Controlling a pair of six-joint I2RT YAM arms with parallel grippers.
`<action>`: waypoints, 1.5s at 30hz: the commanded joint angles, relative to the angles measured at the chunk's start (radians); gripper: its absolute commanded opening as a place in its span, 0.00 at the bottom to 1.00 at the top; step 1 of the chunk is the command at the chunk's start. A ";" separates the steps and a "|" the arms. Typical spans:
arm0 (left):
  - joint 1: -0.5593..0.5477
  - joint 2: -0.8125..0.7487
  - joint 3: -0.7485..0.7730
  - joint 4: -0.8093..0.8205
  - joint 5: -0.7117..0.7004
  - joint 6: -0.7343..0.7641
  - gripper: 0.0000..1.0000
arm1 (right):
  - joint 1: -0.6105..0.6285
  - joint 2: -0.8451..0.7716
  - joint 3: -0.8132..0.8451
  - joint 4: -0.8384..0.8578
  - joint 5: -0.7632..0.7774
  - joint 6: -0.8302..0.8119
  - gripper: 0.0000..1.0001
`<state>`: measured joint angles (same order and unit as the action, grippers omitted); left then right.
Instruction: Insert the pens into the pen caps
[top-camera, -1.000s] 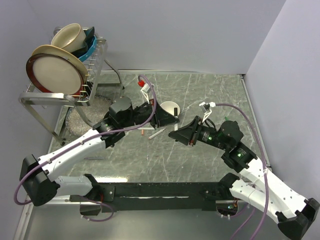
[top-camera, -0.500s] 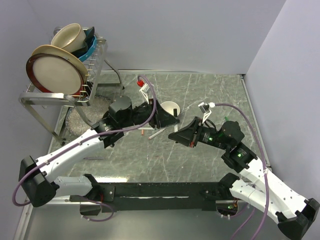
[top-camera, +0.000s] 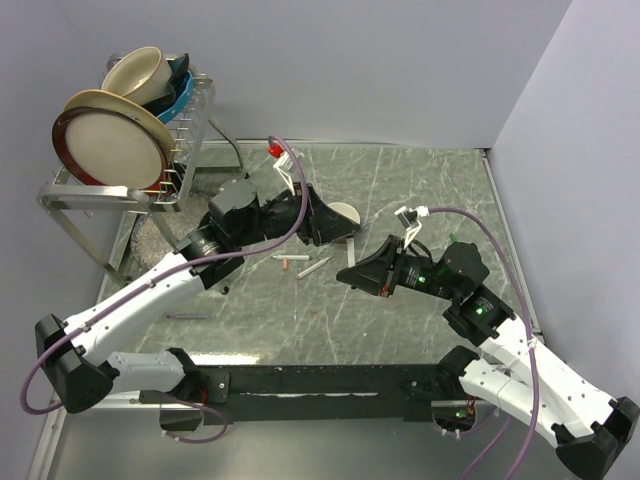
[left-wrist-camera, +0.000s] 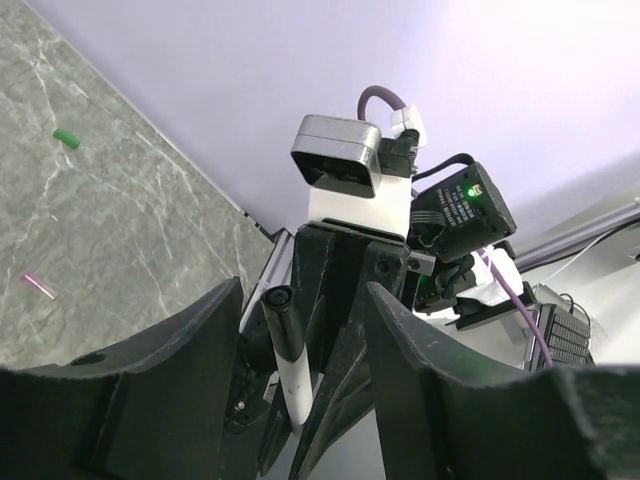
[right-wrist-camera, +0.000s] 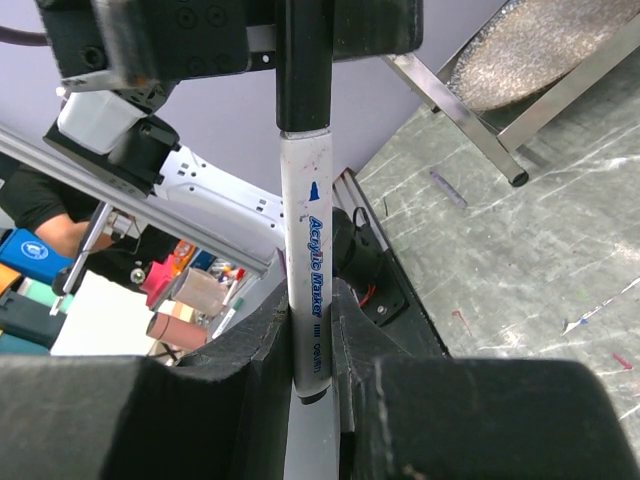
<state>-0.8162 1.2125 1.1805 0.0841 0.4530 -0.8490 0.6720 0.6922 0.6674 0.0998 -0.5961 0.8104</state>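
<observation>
From above, the left gripper (top-camera: 330, 225) and right gripper (top-camera: 350, 272) meet mid-table (top-camera: 400, 180), just near of a cream bowl (top-camera: 347, 211). What passes between them is partly visible here, a white stretch of pen. A loose pen (top-camera: 314, 267) lies left of the right gripper, with a small red-ended piece (top-camera: 288, 263) beside it, pen or cap unclear. A dish rack (top-camera: 70, 200) stands far left.

The left wrist view shows the left gripper (left-wrist-camera: 300, 300) spread wide, gripping nothing. A pen (left-wrist-camera: 290, 375) stands between its fingers. A green cap (left-wrist-camera: 66, 138) lies alone on the table beyond.

The right wrist view shows the right gripper (right-wrist-camera: 310, 320) clamped narrow on that pen (right-wrist-camera: 305, 230). Its black cap (right-wrist-camera: 303, 70) reaches the left gripper's body.
</observation>
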 joint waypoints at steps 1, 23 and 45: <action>-0.005 0.010 0.041 0.006 -0.004 0.033 0.55 | 0.008 -0.014 0.035 0.031 -0.024 -0.016 0.00; -0.031 -0.068 -0.157 0.109 0.130 -0.162 0.01 | -0.008 0.015 0.167 0.167 0.125 0.021 0.00; -0.219 -0.231 -0.469 0.270 -0.020 -0.265 0.01 | -0.087 0.179 0.294 0.294 0.047 0.047 0.00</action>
<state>-0.8913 0.9768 0.7910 0.5282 0.1822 -1.0790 0.6613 0.8436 0.8349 0.0624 -0.8001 0.8227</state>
